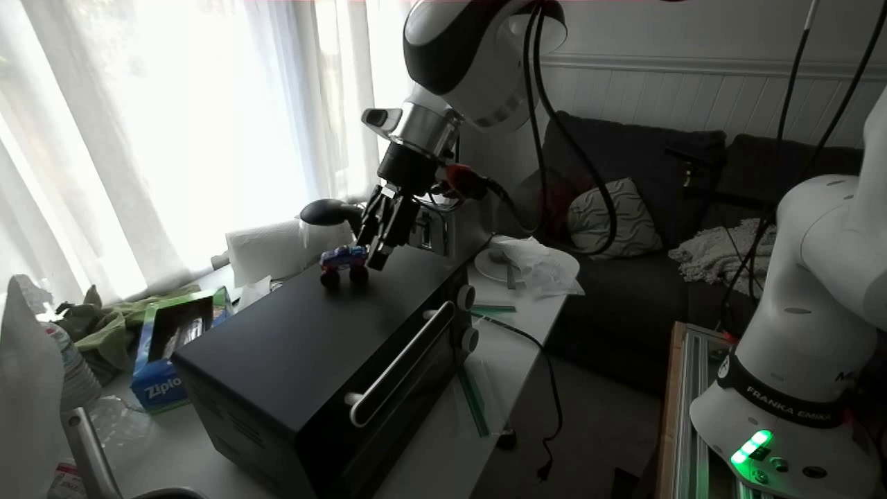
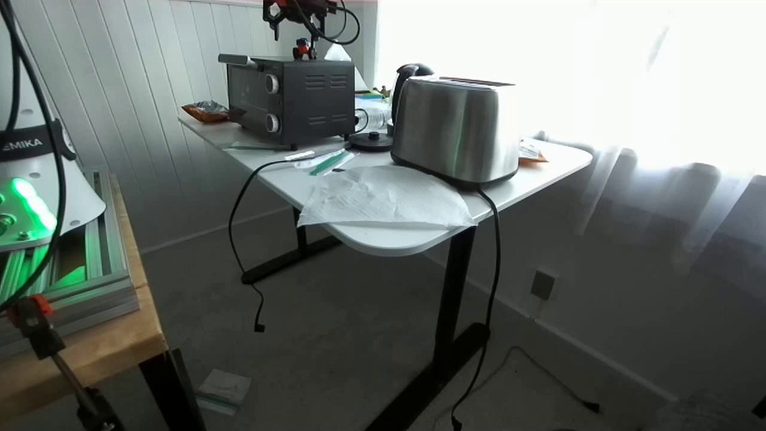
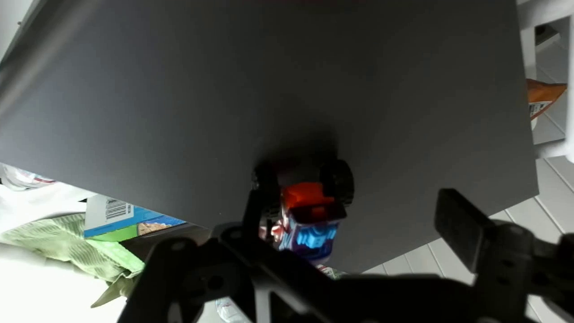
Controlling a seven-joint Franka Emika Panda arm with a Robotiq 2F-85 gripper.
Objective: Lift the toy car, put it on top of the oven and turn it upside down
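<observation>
The gripper (image 3: pixel 352 198) stood wide, its jaws well apart and clasping nothing. Just beside one jaw, perhaps touching it, though the dark wrist view left that unclear, the toy car (image 1: pixel 344 258) stood wheels-down on top of the oven (image 1: pixel 298 346). So the placing looked done; the turning upside down was left to do.
</observation>
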